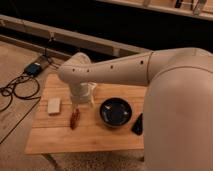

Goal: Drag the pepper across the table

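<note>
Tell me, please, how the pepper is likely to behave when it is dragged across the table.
The pepper is small and slender, so it is probably light and should slide easily on the wooden table. Its long, narrow shape may let it pivot or roll if pushed off-centre. The gripper hangs well above its upper end.

The light wooden table [75, 139] with its planked top carries four things. A pale rectangular block [53, 105] lies near the left edge. Just to its right lies the slender dark red pepper [74, 118], running near to far. A black bowl [115, 112] sits right of centre, with a small black object [137, 124] just beside it at the right edge. The gripper [78, 105] hangs over the pepper's far end.
</note>
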You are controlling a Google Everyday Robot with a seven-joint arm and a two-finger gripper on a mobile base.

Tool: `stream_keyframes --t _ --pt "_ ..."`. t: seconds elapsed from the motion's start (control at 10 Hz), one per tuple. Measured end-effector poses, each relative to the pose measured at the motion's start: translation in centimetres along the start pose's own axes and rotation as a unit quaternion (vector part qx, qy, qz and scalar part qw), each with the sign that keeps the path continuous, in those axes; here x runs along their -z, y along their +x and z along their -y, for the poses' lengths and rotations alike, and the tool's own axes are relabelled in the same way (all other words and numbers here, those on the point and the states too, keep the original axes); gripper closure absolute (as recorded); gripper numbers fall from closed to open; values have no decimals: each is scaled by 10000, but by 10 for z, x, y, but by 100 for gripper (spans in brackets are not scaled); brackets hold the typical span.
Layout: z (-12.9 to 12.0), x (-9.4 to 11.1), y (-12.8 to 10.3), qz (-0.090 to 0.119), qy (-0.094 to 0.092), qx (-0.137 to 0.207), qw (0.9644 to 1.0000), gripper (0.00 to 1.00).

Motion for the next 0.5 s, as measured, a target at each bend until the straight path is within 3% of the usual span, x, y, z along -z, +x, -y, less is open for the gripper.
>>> stream_keyframes --t 0.3,0.5 --pt "-23 -20 -8 50 42 308 9995 35" --pt "-36 -32 -13 116 12 318 9994 35"
